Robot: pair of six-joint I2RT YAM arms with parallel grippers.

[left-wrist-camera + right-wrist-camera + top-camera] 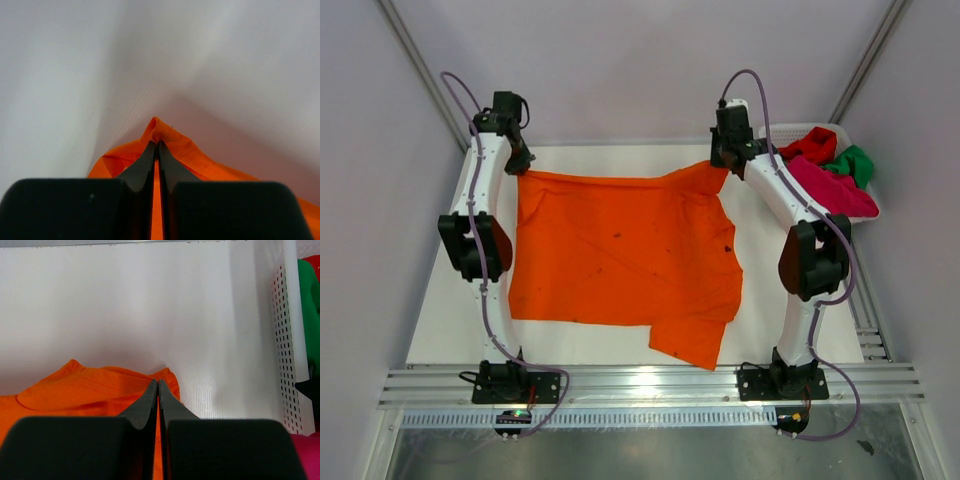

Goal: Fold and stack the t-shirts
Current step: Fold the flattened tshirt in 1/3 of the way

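Orange cloth, one item: the orange t-shirt [620,250], spread with its near part on the white table [450,330] and its far edge held up above it, to the left of the white lattice basket [807,128]. Its far edge runs taut between two pinched corners. The near hem lies slack, with one flap trailing away from the basket toward the arm bases.

Left gripper [157,145]: clenched on the shirt's far corner, the one farthest from the basket. Its wrist view shows cloth bunched at the closed tips.

Right gripper [158,383]: clenched on the opposite far corner, just beside the basket's perforated wall, with orange fabric nipped between the tips.

Purpose of hold, as we judge it: a matched grip on both far corners keeps the edge straight, so the cloth can be smoothed or carried over in one even fold without skewing.

Basket contents, three items, all crumpled and unfolded: red t-shirt [812,147] at the far side, green t-shirt [855,162] at the right, magenta t-shirt [832,190] nearest the arms and draped over the rim. We take them to be awaiting their turn.

Progress, as we judge it: the first shirt is spread out with no fold made, and no stack is visible.
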